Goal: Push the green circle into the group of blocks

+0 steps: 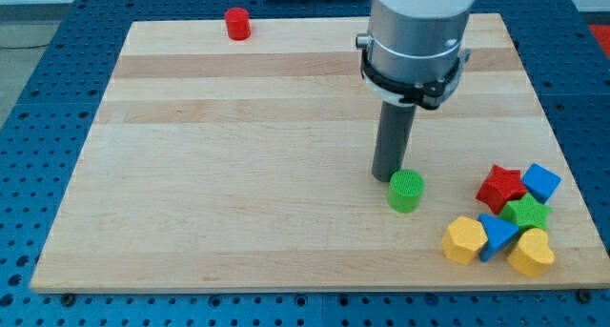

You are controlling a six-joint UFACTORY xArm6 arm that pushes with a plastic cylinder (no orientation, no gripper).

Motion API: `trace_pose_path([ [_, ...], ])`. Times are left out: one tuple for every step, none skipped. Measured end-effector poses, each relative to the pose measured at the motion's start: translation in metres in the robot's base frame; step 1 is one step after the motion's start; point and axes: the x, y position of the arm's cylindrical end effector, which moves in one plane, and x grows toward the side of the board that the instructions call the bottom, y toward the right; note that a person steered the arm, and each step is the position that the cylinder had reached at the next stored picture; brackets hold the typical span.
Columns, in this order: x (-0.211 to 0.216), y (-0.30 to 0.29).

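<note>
The green circle [405, 191] is a short green cylinder standing on the wooden board, right of centre near the view's bottom. My tip [385, 177] is the lower end of the dark rod, touching or almost touching the circle's upper left side. The group of blocks lies to the circle's right and lower right: a red star [502, 186], a blue cube [540, 182], a green star [527, 213], a blue triangle [496, 235], a yellow hexagon [463, 239] and a yellow heart [532, 253]. A gap separates the circle from the group.
A red cylinder [237, 24] stands alone near the board's top edge, left of centre. The wooden board [238, 155] lies on a blue perforated table. The arm's grey body [417, 31] hangs over the board's upper right.
</note>
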Motion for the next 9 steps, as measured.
trace_pose_path([
  [0.007, -0.001],
  [0.013, -0.016],
  [0.020, -0.027],
  [0.025, -0.018],
  [0.027, 0.013],
  [0.029, 0.040],
  [0.029, 0.056],
  [0.029, 0.062],
  [0.032, 0.066],
])
